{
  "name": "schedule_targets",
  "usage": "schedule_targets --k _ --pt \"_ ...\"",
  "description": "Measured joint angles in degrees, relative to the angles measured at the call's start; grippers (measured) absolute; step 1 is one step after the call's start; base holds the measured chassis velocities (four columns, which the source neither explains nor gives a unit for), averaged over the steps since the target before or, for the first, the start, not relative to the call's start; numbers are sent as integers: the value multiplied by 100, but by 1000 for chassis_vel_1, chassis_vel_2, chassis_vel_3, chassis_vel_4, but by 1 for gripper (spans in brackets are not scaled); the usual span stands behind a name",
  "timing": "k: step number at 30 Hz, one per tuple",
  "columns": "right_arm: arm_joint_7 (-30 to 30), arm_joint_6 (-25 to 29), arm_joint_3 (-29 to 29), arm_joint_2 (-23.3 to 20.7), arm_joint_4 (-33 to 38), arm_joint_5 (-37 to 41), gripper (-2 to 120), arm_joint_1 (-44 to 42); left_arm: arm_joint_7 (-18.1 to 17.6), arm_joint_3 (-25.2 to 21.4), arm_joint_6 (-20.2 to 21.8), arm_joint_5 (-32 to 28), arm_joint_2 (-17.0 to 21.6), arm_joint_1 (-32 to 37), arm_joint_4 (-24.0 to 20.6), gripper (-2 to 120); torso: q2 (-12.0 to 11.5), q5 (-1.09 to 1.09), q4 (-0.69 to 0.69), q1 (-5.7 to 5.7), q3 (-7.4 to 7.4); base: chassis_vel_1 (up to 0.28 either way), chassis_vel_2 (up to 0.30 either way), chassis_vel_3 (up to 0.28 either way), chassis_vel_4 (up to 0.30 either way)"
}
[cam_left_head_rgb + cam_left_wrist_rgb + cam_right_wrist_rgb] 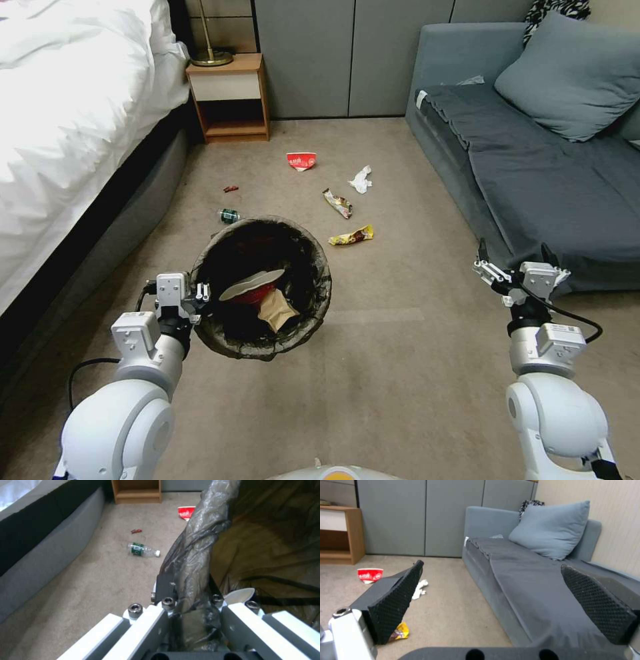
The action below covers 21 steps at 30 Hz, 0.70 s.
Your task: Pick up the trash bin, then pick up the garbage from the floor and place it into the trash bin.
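One trash bin point(261, 287) was there, with one tan paper bag point(277, 309) and one red-and-white bowl point(253, 287) inside. Six pieces of litter lay on the floor point(400, 347): one red carton point(301, 161), one crumpled tissue point(361, 179), two snack wrappers point(338, 203) point(351, 235), one clear plastic bottle point(143, 550) and one small red scrap point(231, 189). Two tools were counted: left tool point(202, 293), right tool point(513, 257).

Head overhead; wrists low, forward

- My left claw point(200, 293) is white-grey, its fingers clamping the dark brown-black bag on the trash bin point(313, 293).
- Ahead of it: red-and-white carton point(301, 161), clear plastic bottle.
- Beside my right claw point(515, 257): grey-blue sofa point(533, 167).
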Motion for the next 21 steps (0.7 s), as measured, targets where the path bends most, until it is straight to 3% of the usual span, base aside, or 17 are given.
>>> schedule_targets --k 8,12,21 --pt "133 58 -37 -26 48 -55 100 -49 20 29 3 58 19 16 -7 0 0 0 0 0 0 0 0 0 0" --pt "-192 202 78 -37 62 -39 100 -81 33 80 3 100 28 20 -15 0 0 0 0 0 0 0 0 0 0" --pt "-328 398 132 -35 1 -77 100 -114 48 113 3 134 25 27 -32 0 0 0 0 0 0 0 0 0 0"
